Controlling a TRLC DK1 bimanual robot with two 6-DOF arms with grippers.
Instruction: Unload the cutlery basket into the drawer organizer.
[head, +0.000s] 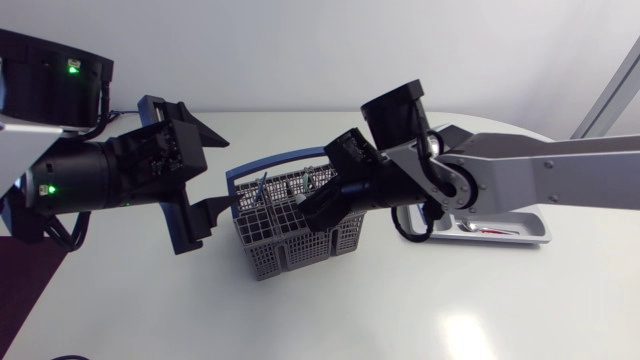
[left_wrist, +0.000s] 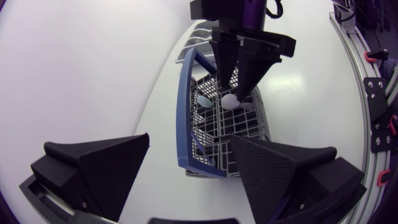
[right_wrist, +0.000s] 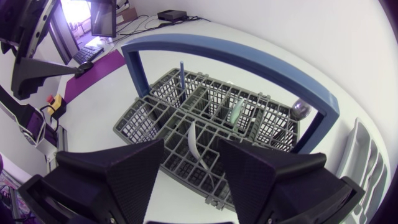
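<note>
The step in hand looks to be picking the white utensil (right_wrist: 193, 138) out of the cutlery basket (right_wrist: 143, 115). The right gripper (right_wrist: 191, 155) stands spread, one finger on either side of the utensil and not pinching it. To do this well, I judge it should close squarely on the utensil and then lift straight up. That way the piece clears the grid walls without dragging the light basket along.

The utensil leans in a compartment on the basket's side nearest the gripper. Deeper in the basket stand a blue-handled piece (right_wrist: 182, 78), a pale green piece (right_wrist: 236, 112), and a metal spoon (right_wrist: 300, 109) at the far corner. The left gripper (left_wrist: 190, 138), also spread and empty, hangs just beside the basket's end. The drawer organizer (head: 543, 228) lies beyond the basket, on the right arm's side.
</note>
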